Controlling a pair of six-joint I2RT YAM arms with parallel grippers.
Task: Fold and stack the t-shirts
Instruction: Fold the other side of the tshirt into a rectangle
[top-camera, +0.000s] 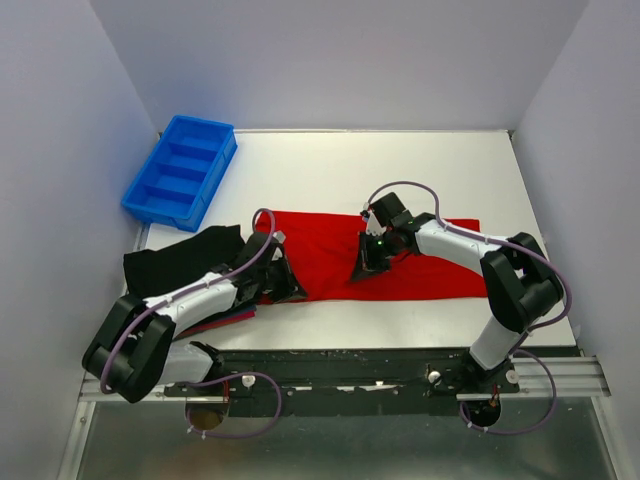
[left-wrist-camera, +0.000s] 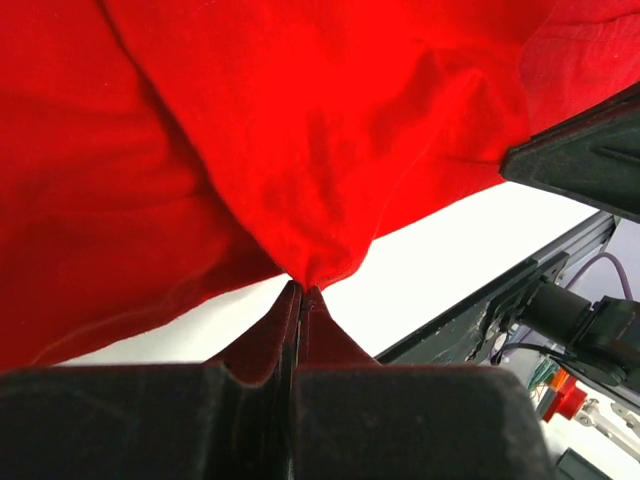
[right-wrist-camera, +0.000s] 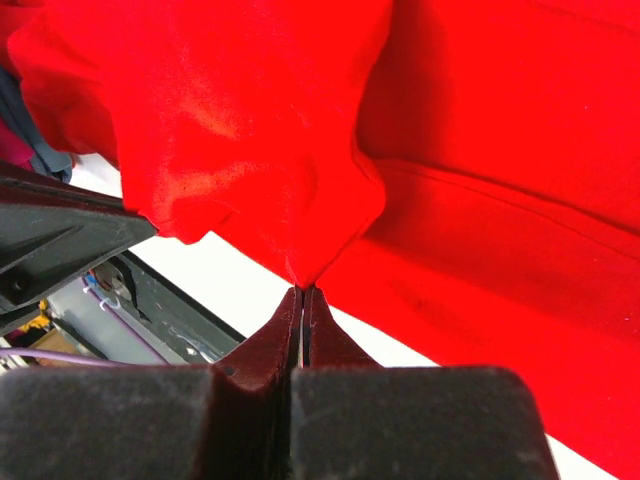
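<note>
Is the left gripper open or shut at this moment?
Shut. In the left wrist view, the left gripper has its fingertips pressed together, pinching a bunch of the red t-shirt.

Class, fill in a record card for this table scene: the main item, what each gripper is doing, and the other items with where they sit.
main item: red t-shirt, spread across the middle of the white table
left gripper: shut on a pinch of the red t-shirt at its left near edge
right gripper: shut on a pinch of the red t-shirt near its middle
black t-shirt: lying left of the red one
blue bin: far left corner of the table
</note>
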